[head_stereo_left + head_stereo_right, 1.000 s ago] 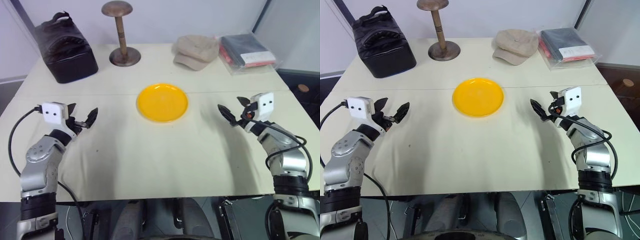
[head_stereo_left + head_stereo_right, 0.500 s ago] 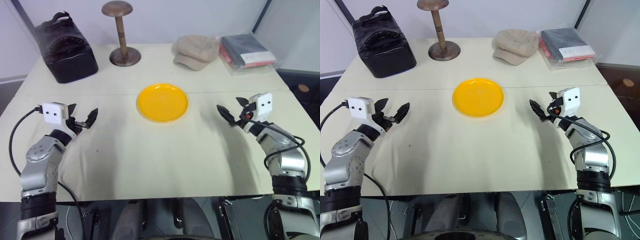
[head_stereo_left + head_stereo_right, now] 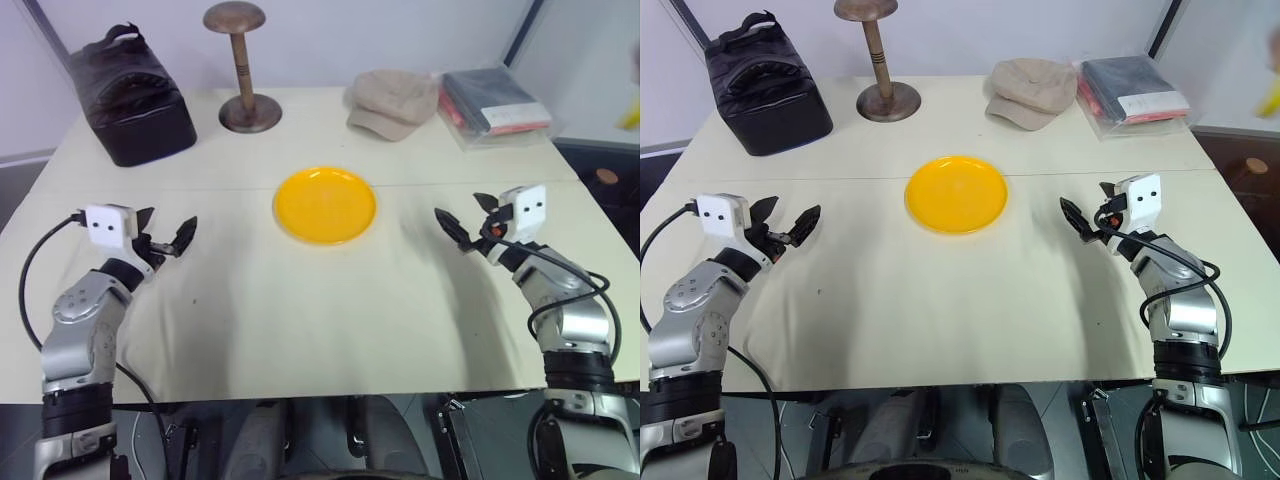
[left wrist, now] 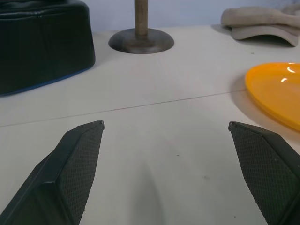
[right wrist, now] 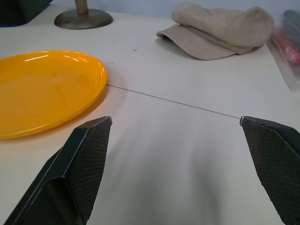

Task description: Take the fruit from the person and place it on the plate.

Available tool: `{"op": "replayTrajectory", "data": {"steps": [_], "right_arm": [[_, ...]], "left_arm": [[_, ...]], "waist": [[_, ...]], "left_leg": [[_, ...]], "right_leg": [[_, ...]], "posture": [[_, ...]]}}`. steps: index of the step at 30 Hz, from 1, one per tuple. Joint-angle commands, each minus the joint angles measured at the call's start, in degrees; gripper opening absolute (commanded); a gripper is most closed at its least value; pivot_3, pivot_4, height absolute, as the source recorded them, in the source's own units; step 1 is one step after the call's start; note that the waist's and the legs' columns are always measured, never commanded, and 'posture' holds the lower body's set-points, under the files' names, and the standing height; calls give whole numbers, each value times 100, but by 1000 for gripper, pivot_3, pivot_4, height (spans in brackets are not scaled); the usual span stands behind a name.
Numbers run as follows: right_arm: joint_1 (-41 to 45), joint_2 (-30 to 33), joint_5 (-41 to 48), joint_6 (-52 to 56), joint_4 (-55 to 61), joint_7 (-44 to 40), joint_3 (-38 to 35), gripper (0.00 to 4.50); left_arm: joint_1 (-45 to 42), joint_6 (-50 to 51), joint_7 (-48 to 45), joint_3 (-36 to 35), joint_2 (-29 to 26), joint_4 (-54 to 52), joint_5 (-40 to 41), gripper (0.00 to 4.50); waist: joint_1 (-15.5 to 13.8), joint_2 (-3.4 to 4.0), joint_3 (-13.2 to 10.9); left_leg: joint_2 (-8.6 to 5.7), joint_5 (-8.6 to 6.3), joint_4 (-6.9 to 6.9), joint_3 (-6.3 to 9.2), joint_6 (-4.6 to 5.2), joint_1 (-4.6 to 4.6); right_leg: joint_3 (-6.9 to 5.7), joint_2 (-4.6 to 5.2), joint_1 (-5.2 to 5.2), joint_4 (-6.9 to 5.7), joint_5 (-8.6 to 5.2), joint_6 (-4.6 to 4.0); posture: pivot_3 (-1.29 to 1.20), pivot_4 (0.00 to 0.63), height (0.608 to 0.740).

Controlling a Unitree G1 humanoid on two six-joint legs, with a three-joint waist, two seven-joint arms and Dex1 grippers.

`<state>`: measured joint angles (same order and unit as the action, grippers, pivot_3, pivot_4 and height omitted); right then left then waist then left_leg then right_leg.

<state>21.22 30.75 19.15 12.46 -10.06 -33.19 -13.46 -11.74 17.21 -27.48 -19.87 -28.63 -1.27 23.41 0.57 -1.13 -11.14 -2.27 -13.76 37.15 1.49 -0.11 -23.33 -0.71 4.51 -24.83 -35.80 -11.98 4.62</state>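
My left gripper point(image 3: 163, 235) hangs over the near left of the table point(image 3: 300, 320), its two black fingers spread wide with nothing between them. My right gripper point(image 3: 468, 218) hangs over the near right, fingers just as wide apart and empty. Both point in toward the middle.

Between them and a little farther out lies the plate point(image 3: 325, 205), round, shallow, plain bright yellow-orange, with nothing on it. In the left wrist view the plate point(image 4: 276, 91) is cut off at the frame edge, and the right wrist view also catches part of it.

Along the far edge, from left to right: a black bag point(image 3: 130, 95), a brown wooden stand point(image 3: 240, 65) upright on its round base, a beige cap point(image 3: 392, 100), and a clear packet point(image 3: 495, 105) holding something dark and red that I cannot identify.

At the far right, beyond the table edge, there is a small blurred yellow smear point(image 3: 630, 115) high against the wall. It is cut by the frame edge and too smeared to make out its shape; I cannot tell whether it is the fruit, nor what holds it.
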Motion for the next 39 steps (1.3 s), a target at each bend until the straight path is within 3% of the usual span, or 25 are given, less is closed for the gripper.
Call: {"op": "replayTrajectory", "data": {"steps": [1, 13, 17, 21, 28, 36, 39], "right_arm": [[82, 14, -2, -119, 126, 3, -65, 4500], [135, 13, -30, -139, 67, -24, -39, 4500], [152, 32, -37, -138, 38, -47, -34, 4500], [149, 59, -30, -90, 109, -50, -40, 4500], [774, -99, 313, 366, 591, 132, -29, 4500], [1537, -393, 177, 303, 74, 52, 293, 4500], [1683, -476, 203, 279, -96, -19, 334, 3628]], "left_arm": [[-95, -57, -17, -44, -79, -129, 12, 4466], [-196, -126, -422, -69, -323, -46, 96, 4466], [-372, 914, -1816, 46, -813, -854, 1522, 4466], [-935, 1631, -2467, 173, -1238, -1089, 2272, 4466], [-1804, 1649, -2841, 692, -1268, -674, 2042, 4466], [-1927, 1370, -2937, 1015, -1069, -473, 1665, 4466], [-1864, 1299, -2911, 1021, -1027, -489, 1547, 4500]], "waist": [[0, 0, 0], [1, 0, 0], [3, -1, -1], [3, 0, -1], [57, 4, -2], [10, 3, -2], [11, 4, -2]], "left_leg": [[0, 0, 0, 0, 0, 0], [0, 0, 0, 0, 0, 0], [0, 0, 1, 0, 0, -3], [-1, 0, 2, 1, 0, -2], [3, 0, 1, -3, 1, 4], [9, 0, 0, 4, 1, 1], [7, 1, 0, 3, 1, -2]], "right_leg": [[0, 0, 0, 0, 0, 0], [0, -1, 0, 0, 0, 0], [-1, -1, 0, 1, -3, -6], [-1, -1, 4, 8, -6, -11], [-3, -22, 6, 5, -3, -4], [-1, -33, 6, 6, 2, 4], [1, -31, 6, 13, 3, 4]], "posture": [[0, 150, 740], [0, 150, 740], [0, 150, 740], [0, 150, 740], [0, 150, 740], [0, 150, 740], [0, 150, 740]]}}
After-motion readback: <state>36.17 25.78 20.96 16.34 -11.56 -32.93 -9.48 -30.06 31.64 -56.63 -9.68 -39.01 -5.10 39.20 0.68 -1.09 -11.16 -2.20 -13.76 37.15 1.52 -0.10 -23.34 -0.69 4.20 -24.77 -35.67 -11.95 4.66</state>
